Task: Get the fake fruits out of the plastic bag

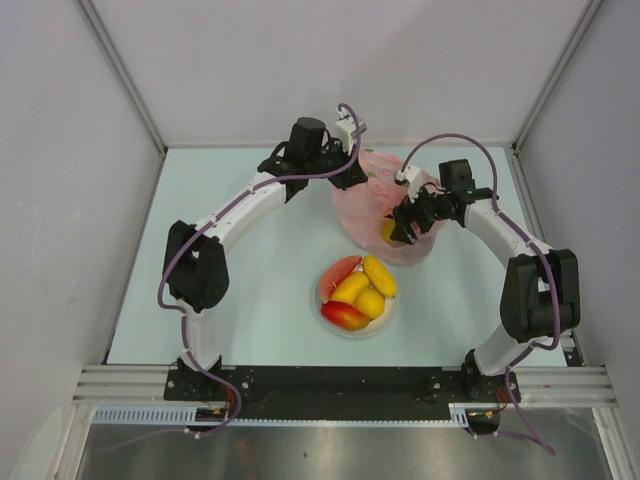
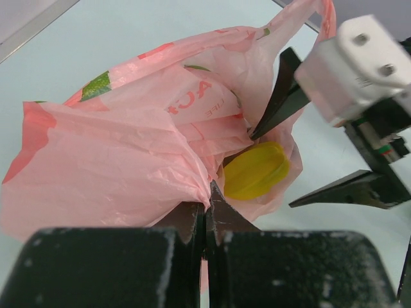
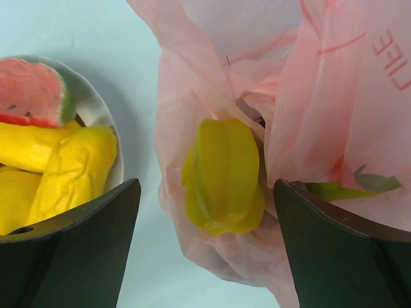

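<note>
The pink plastic bag [image 1: 372, 200] lies crumpled at the back of the table. My left gripper [image 2: 209, 215] is shut on a fold of the plastic bag [image 2: 115, 160] at its near rim. A yellow ridged fake fruit [image 3: 221, 173] lies in the bag's open mouth. My right gripper [image 3: 207, 186] stands open, one finger on each side of that fruit [image 1: 388, 232], not touching it. Something green [image 3: 334, 189] shows through the film beside it. On the white plate [image 1: 388, 322] lie a pinkish-red slice [image 1: 336, 272], yellow fruits [image 1: 378, 275] and a red-orange mango [image 1: 344, 315].
The plate [image 3: 96, 109] sits just left of the right gripper's left finger [image 3: 83, 244], a short gap from the bag. White walls enclose the table on three sides. Both arms arch in over the bag from either side.
</note>
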`<state>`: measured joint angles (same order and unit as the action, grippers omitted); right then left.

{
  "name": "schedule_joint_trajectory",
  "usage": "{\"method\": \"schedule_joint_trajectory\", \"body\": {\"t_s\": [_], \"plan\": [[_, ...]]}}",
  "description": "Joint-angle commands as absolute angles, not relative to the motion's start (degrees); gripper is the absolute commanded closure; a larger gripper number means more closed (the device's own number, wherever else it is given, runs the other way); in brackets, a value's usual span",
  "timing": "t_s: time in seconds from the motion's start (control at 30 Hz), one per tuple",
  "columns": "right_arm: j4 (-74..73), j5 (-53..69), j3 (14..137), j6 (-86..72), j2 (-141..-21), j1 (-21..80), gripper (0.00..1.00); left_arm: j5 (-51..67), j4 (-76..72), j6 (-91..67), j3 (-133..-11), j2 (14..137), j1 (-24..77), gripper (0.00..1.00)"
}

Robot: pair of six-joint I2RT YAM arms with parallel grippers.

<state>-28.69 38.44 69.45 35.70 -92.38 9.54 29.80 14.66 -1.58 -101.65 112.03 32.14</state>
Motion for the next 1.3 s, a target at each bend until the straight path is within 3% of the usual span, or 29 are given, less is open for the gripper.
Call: {"method": "schedule_joint_trajectory", "body": {"t_s": [0.0, 0.1, 0.2, 0.43, 0.93, 1.27], "plan": [[-28.6, 35.2, 70.4, 37.0, -93.8, 9.7, 0.12, 31.4, 13.8, -2.6, -104.1, 111.8, 32.4, 1.00], [-27.9, 34.9, 70.6, 36.9, -94.5, 10.0, 0.17, 31.3, 14.0, -2.6, -103.8, 111.7, 32.4, 1.00], [-29.1, 33.9, 71.1, 38.9, -94.8, 10.6, 0.27, 31.1, 13.9, -2.6, -103.4, 111.4, 32.4, 1.00], [-31.8, 35.6, 71.8, 42.0, -93.2, 10.7, 0.60, 31.1, 13.9, -2.5, -103.5, 111.7, 32.4, 1.00], [-43.8, 43.7, 76.3, 42.8, -75.5, 11.6, 0.68, 33.5, 15.0, -2.9, -104.6, 110.2, 31.0, 1.00], [-61.6, 43.7, 70.8, 54.1, -67.1, 26.2, 0.71, 36.7, 17.2, -0.7, -102.6, 105.9, 30.1, 0.99]]}}
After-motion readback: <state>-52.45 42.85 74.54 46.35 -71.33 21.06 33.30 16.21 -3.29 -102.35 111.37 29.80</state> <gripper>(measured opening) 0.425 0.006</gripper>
